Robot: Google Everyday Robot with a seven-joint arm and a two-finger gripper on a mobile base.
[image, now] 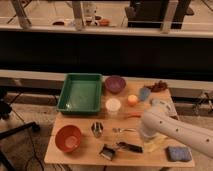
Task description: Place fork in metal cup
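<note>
The fork (pixel 124 130) is a thin silver utensil lying flat on the wooden table (pixel 82 155), just right of the metal cup. The metal cup (pixel 97 129) is a small shiny steel cylinder standing upright in the middle front of the table. My gripper (pixel 143 134) is at the end of the white arm (pixel 172 131), which reaches in from the right. It hangs low over the table at the fork's right end. The thick wrist hides most of the gripper.
A green tray (pixel 80 92), purple bowl (pixel 115 83) and white cup (pixel 113 105) stand behind. An orange bowl (pixel 68 137) is front left. A dark-handled tool (pixel 129 146), dark square object (pixel 107 151), orange-handled utensil (pixel 132 116), yellow cloth (pixel 156 144) and blue sponge (pixel 176 153) lie nearby.
</note>
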